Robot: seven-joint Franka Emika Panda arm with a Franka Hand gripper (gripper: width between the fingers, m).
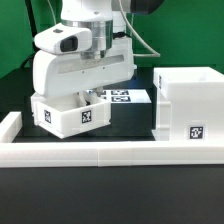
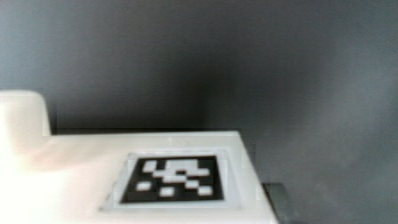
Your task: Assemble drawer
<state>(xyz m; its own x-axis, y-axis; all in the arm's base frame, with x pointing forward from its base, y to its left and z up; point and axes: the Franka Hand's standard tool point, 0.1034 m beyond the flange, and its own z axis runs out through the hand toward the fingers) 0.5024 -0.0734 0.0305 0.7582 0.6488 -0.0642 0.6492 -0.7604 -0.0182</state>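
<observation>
A small white tray (image 1: pixel 68 113) with a square tag on its front stands at the exterior view's left, behind the low border wall. My gripper (image 1: pixel 91 99) reaches down into it from above, and the hand hides most of the fingers. In the wrist view the tray's white tagged face (image 2: pixel 175 178) fills the lower part, blurred and very close. One dark finger (image 2: pixel 286 202) lies against its edge, so the gripper looks shut on the tray's wall. The large boxy housing (image 1: pixel 190 103) stands at the right, open at the top. I see no second tray.
The marker board (image 1: pixel 127 97) lies flat between the tray and the housing. The long low white border wall (image 1: pixel 110 153) runs along the front, with a side wall running back at the left (image 1: pixel 9 125). The table is black, with a green backdrop behind it.
</observation>
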